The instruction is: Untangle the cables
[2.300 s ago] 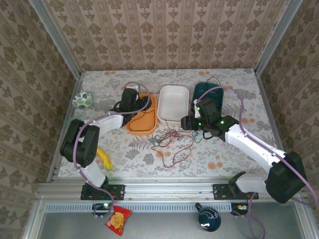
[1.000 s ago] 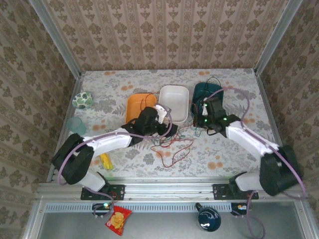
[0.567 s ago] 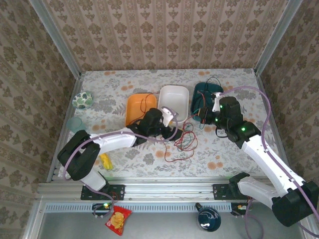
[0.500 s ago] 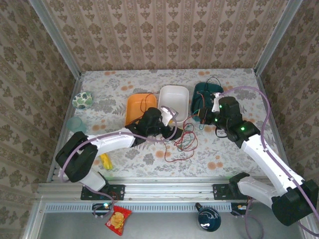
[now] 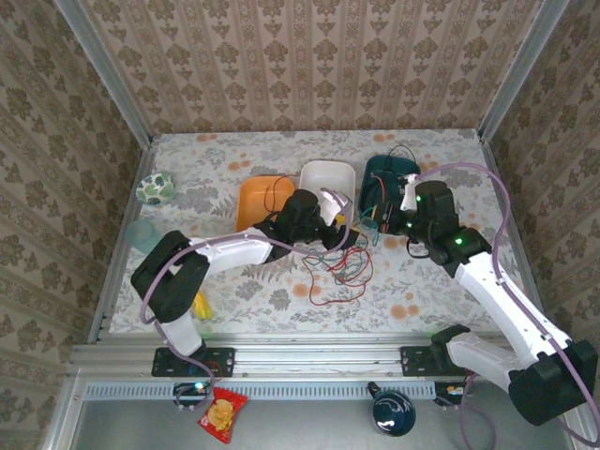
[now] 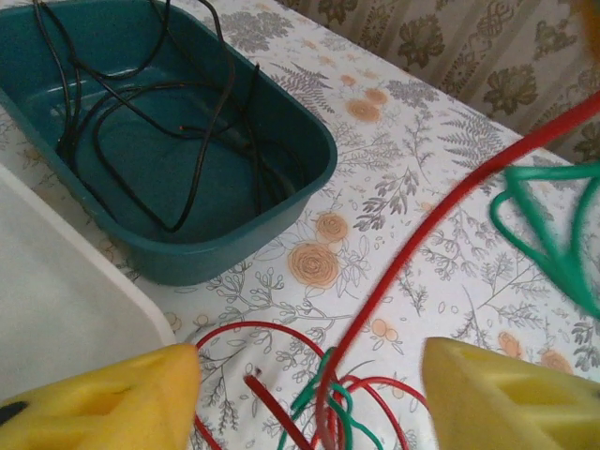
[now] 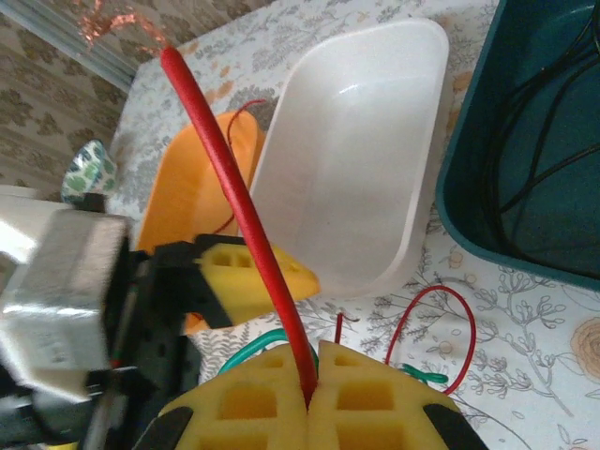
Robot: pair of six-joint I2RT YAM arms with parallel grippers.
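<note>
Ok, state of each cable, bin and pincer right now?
red cable: clamped in right pincer, intertwined with green cable.
green cable: loose, tangled with red.
black cable: coiled inside teal bin.
white bin: empty.
orange bin: a thin strand lies in it.
left pincer: open, straddling red cable.
right pincer: shut on red cable.

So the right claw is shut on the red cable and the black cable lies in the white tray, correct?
One part is wrong: the black cable lies in the teal tub, as the left wrist view shows. The right claw is shut on the red cable.
</note>
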